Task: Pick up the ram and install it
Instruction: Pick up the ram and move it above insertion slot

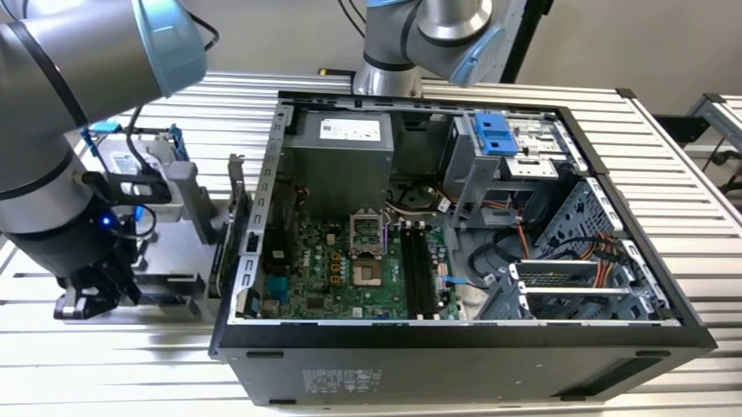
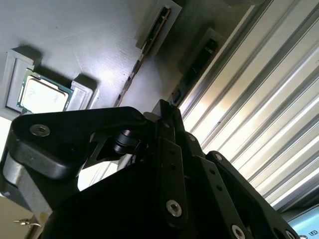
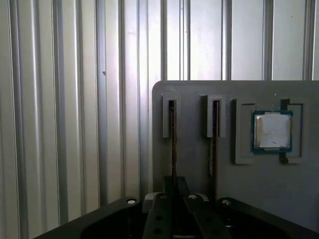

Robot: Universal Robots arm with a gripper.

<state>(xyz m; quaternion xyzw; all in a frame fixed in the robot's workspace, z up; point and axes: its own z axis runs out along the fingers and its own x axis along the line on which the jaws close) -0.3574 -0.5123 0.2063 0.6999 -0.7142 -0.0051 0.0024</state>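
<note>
The gripper [image 3: 174,188] hangs low over a grey tray [image 3: 299,199] on the ribbed metal table [image 3: 60,99], in line with the ram [image 3: 173,139], which stands on edge in a narrow tray slot. Whether the closed gripper is clamped on it, I cannot tell. A 2nd stick [image 3: 213,144] stands in the next slot, between the ram and a square silver processor chip [image 3: 271,130]. In the exterior view the gripper [image 1: 83,302] is off the exterior view's left of the open computer case [image 1: 464,343], well apart from the black motherboard slots [image 1: 418,269].
</note>
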